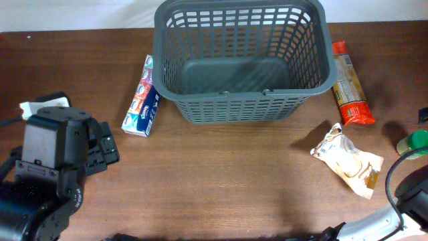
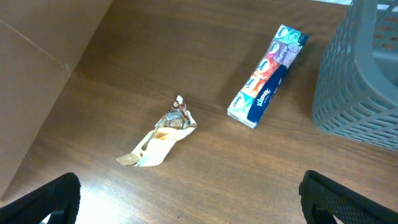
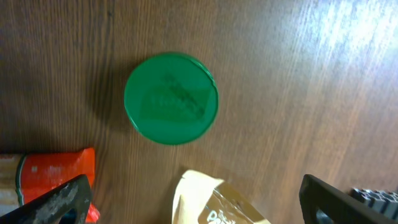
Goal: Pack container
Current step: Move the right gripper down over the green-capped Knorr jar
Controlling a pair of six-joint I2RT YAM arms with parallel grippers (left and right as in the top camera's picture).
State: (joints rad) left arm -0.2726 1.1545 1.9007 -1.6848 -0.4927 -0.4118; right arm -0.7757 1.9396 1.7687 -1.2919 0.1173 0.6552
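Overhead view: the large dark grey plastic basket with slotted lattice sides (image 1: 237,107) stands at the far middle of the brown wooden table (image 1: 221,181), and its solid bottom shows fully. The black left arm (image 1: 57,167) is at the near left corner, and the basket lies ahead of it and to its right, well apart. A flat colourful pack of paper tissues (image 1: 142,97) lies just beside the left wall of the basket. A long orange and beige packet (image 1: 350,84) lies near the right wall. A crumpled cream snack bag (image 1: 348,161) lies closer to the white right arm (image 1: 388,217), and a round green lid (image 1: 418,142) shows at the right edge.

Left wrist view: the left pincer (image 2: 193,205) is wide open and grips nothing. Its black fingertips (image 2: 46,199) stand at the two lower corners with only table between them. Just ahead of the pincer lies a small crumpled beige wrapper (image 2: 163,134). Further ahead to the right is the tissue pack, and the basket wall is at the far right.

Right wrist view: the right pincer (image 3: 193,199) is also wide open and holds nothing. The green lid lies ahead of it, between the lines of the two fingers. The end of the orange packet is beside one finger, and the cream bag shows between the fingertips — whether it touches them I cannot tell.
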